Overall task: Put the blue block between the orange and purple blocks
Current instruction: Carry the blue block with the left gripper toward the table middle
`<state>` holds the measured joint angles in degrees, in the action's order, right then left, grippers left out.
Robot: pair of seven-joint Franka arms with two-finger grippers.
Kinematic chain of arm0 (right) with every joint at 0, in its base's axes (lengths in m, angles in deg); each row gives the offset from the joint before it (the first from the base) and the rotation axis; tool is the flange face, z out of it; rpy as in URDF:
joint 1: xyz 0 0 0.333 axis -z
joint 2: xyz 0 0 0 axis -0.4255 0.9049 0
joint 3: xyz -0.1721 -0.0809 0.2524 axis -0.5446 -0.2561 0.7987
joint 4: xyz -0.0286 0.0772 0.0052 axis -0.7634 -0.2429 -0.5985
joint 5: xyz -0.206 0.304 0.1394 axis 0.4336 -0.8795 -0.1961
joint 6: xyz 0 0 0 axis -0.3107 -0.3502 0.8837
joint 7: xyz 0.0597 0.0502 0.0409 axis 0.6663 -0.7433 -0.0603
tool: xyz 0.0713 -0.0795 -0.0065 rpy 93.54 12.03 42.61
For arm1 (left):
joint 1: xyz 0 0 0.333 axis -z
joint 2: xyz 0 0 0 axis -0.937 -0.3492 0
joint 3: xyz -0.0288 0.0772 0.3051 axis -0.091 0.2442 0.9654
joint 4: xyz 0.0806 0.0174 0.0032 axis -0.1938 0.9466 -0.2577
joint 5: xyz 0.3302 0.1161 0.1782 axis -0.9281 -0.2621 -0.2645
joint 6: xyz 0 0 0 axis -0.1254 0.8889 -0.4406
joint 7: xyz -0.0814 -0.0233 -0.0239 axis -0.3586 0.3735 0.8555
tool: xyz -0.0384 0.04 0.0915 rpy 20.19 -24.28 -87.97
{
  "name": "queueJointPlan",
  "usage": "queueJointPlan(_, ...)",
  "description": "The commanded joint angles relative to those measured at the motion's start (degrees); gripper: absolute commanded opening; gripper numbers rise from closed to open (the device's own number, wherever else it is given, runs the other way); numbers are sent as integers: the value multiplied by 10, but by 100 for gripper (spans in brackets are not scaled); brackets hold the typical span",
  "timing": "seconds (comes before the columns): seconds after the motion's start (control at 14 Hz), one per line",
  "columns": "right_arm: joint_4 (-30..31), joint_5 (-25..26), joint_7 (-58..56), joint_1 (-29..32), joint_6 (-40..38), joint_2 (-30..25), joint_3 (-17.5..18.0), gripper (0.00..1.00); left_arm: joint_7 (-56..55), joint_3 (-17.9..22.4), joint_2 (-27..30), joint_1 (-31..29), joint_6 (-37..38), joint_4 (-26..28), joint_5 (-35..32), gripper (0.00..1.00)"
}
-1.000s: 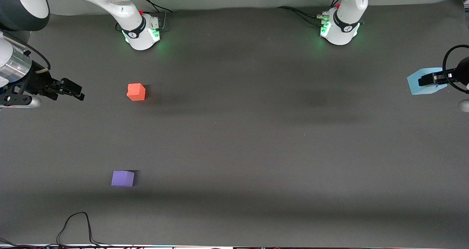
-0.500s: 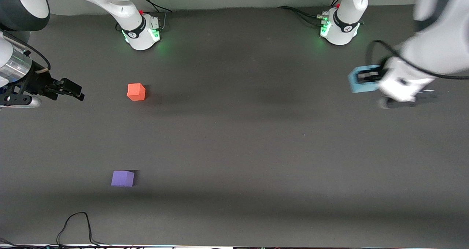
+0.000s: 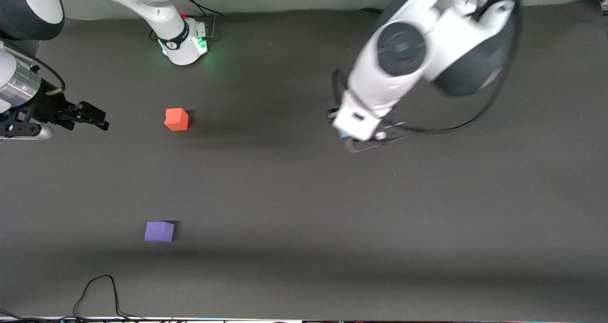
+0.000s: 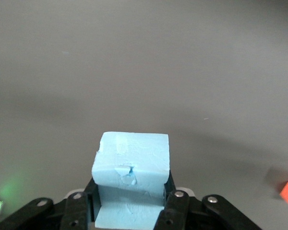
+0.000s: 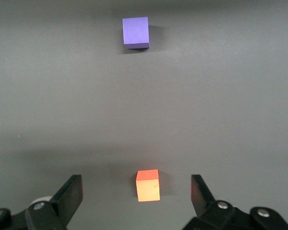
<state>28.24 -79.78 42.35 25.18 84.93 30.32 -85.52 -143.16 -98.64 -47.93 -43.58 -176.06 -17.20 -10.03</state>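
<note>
1. While the blue block (image 4: 130,175) sits clamped between the fingers of my left gripper (image 4: 129,201), I judge the pickup part of the job done: the cube is off the tabletop (image 3: 294,194) and riding in the air with me.

2. From my left wrist view, the block fills the space between the jaws, its pale top face toward the camera, a small dent on one side. In the front view only a sliver of it shows under my left gripper (image 3: 343,132), which hangs over the bare middle of the tabletop.

3. What is left is the carry and the set-down. The orange block (image 3: 176,119) and the purple block (image 3: 159,231) both lie well apart from my left gripper, toward the right arm's end of the tabletop; the orange one just peeks into the edge of my left wrist view.

4. The gap between those two cubes is wide and unoccupied, so I judge there is ample room to place mine there.

5. My right gripper (image 5: 137,199) waits with its fingers spread apart, holding nothing, with the orange block just ahead of it and the purple one farther out.
</note>
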Motion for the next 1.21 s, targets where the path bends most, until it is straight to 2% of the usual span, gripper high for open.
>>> queueJointPlan(0.0, -3, 11, -6, -3, 2, -1, -1, 100, -31, 8, -76, 41, -32, -65, -23, 37)
queueJointPlan(0.43, -2, 11, -6, -3, 6, 1, -2, 100, -61, 8, -156, 76, -204, 34, -69, 38)
queueJointPlan(0.71, -2, 11, -6, -3, 7, 1, -2, 100, -61, 9, -225, 99, -257, 39, -119, 38)
queueJointPlan(1.0, -2, 11, -2, -5, 14, 3, -1, 100, -62, 9, -247, 103, -285, 42, -121, 40)
queueJointPlan(1.07, -3, 11, -2, -5, 14, 3, -1, 100, -62, 9, -247, 102, -285, 42, -121, 46)
queueJointPlan(1.14, -3, 11, -2, -5, 14, 3, -1, 100, -62, 9, -247, 102, -284, 42, -120, 82)
